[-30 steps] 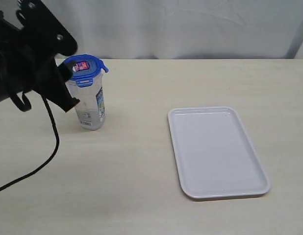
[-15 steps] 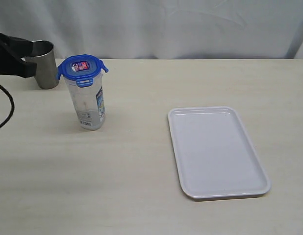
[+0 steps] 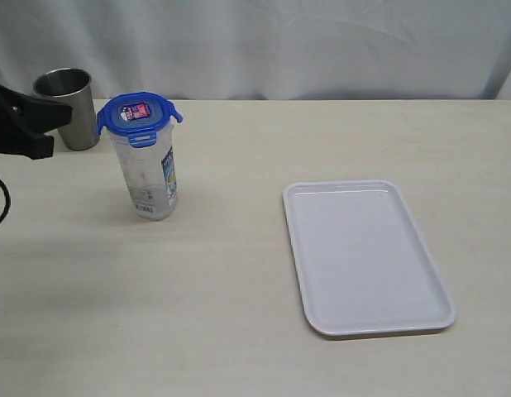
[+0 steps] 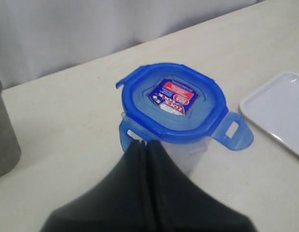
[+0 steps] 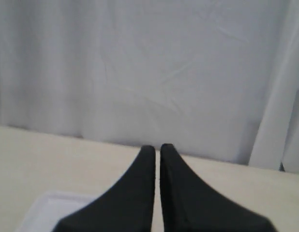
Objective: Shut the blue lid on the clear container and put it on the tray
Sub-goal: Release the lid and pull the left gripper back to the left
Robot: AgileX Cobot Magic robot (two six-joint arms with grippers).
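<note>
Bare worktop (image 3: 239,281) runs wide through the middle of the frame, between the clear container (image 3: 152,178) at upper left and the tray (image 3: 367,256) at right. A steel cup (image 3: 67,107) and the closed left hand (image 3: 40,134) crowd the container's left side.

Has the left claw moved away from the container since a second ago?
Yes. The left claw has pulled back leftward from the clear container and now sits by the steel cup at the exterior view's left edge.

blue lid (image 3: 137,114) atop clear container (image 3: 146,178), steel cup (image 3: 68,112) near, tray (image 3: 367,330) well apart
</note>
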